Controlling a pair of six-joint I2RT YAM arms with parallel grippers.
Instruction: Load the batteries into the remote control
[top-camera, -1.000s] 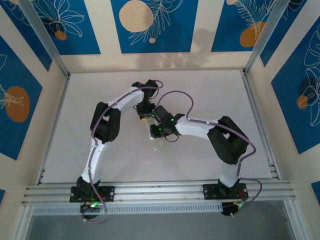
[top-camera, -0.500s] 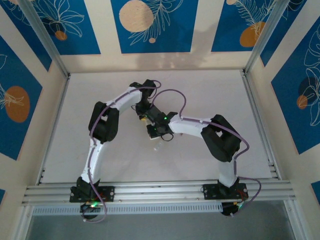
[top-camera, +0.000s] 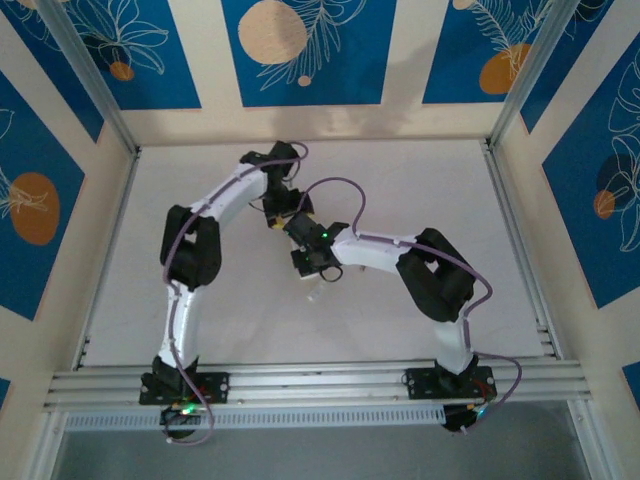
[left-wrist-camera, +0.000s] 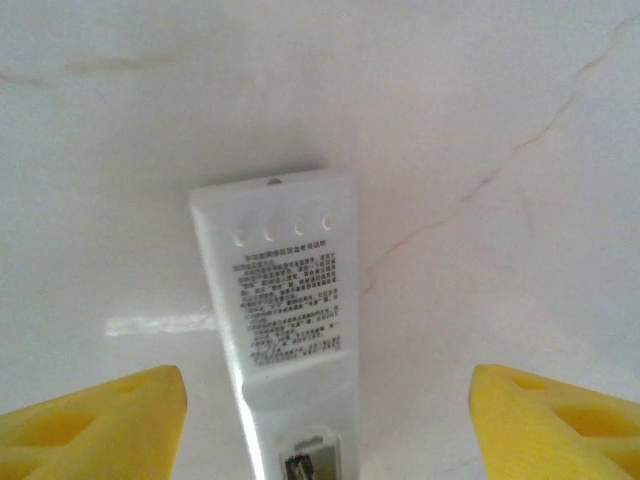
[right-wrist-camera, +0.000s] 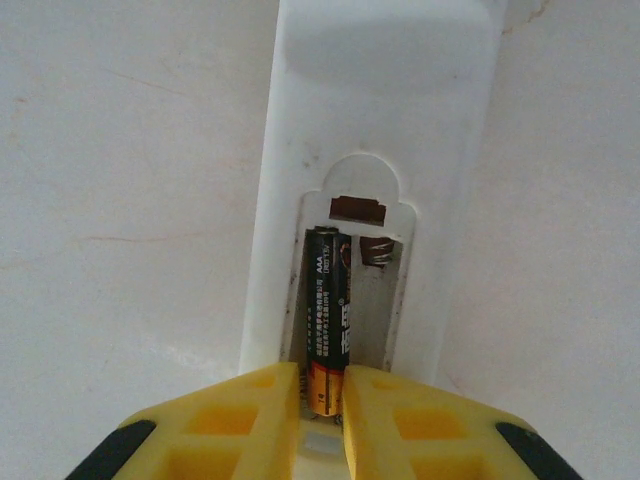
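Right wrist view: yellow right fingers (right-wrist-camera: 250, 410) are seen nearly closed, pinching the lower end of a black-and-orange battery (right-wrist-camera: 328, 300). It is seated lengthwise in the left slot of the white plastic remote control (right-wrist-camera: 380, 120), which lies back-up on the pale surface (right-wrist-camera: 120, 200), long axis vertical in frame. At the bottom corners of the left wrist view, left fingers (left-wrist-camera: 100, 425) are spread wide, touching nothing.

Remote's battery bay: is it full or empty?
Half full: one battery sits inside, right gripper pinching its end; the slot beside it shows only a spring.

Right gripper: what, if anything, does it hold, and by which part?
An AAA battery, pinched at its orange near end by the right gripper.
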